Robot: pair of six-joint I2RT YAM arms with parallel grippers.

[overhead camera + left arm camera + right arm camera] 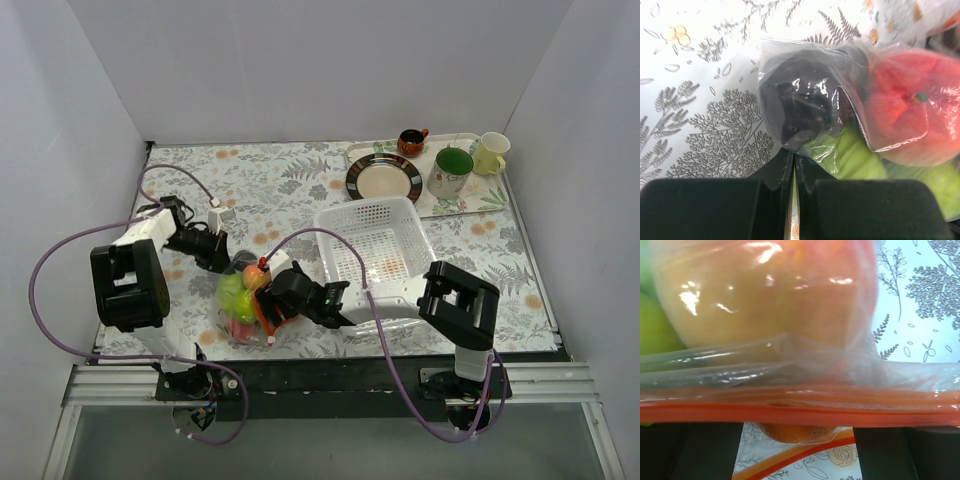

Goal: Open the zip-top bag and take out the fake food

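Note:
The zip-top bag (240, 305) lies on the floral cloth between my arms, with the fake food inside. My left gripper (228, 265) is at its far left edge. In the left wrist view the left gripper (792, 160) is shut on a fold of the bag (840, 55), in front of a dark piece (795, 105), a lime-green apple (850, 157) and a pink-red peach (900, 110). My right gripper (268, 300) is at the zip end. In the right wrist view the right gripper (797, 427) is open. The orange-red zip strip (800, 412) lies across its fingers. An orange ball (795, 432) sits between the two strips.
A white mesh basket (365, 207) stands just right of the bag, beside the right arm. A tray at the back right holds a brown-rimmed plate (384, 178), a green mug (450, 172), a yellow cup (490, 153) and a small brown cup (411, 141). White walls enclose the table.

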